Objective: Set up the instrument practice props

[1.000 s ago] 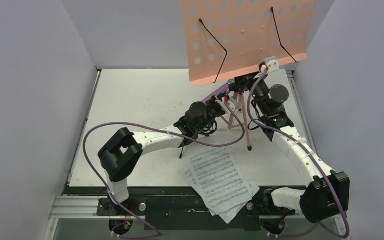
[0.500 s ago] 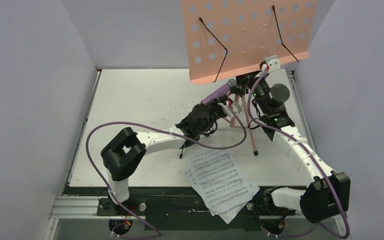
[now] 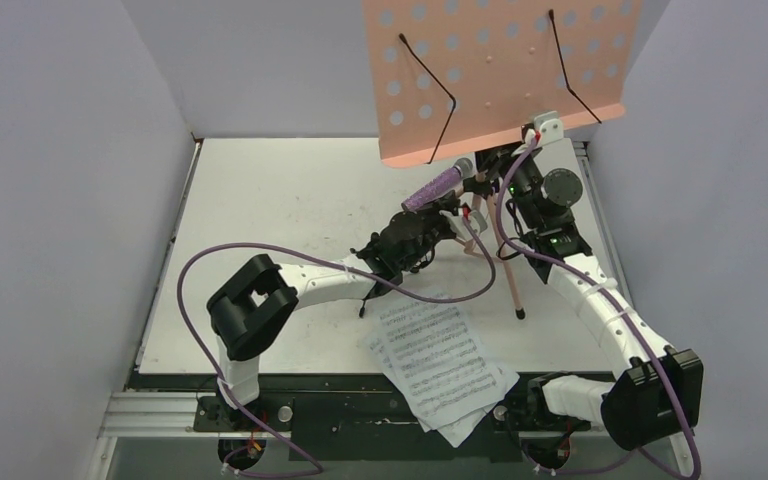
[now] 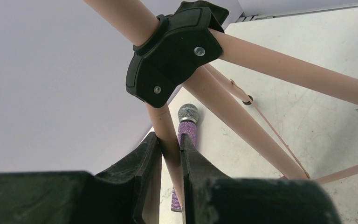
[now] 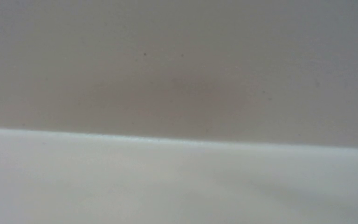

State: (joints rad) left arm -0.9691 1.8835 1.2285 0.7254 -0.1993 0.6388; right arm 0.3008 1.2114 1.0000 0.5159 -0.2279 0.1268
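Observation:
The pink perforated music stand [image 3: 500, 70] is raised at the back right, and one tripod leg [image 3: 513, 290] reaches a black foot on the table. My left gripper [image 3: 460, 218] is shut on another pink leg [image 4: 165, 126] just below the black leg hub [image 4: 172, 51]. The glittery purple microphone [image 3: 435, 187] with its grey head lies on the table beyond that leg, and it also shows in the left wrist view [image 4: 187, 128]. White sheet-music pages [image 3: 440, 360] lie at the near edge. My right gripper [image 3: 495, 162] is under the stand's desk, its jaws hidden. Only a thin black leg [image 3: 363, 305] of the mic stand shows under my left arm.
Grey walls close in the table [image 3: 280, 200] on the left, back and right. Purple cables loop from both arms over the near half. The right wrist view shows only a blurred wall and a pale surface.
The music stand has shifted to the right and toward the near edge; its free leg's foot slid down-right. My left gripper moved with the gripped leg, and more of the microphone shows.

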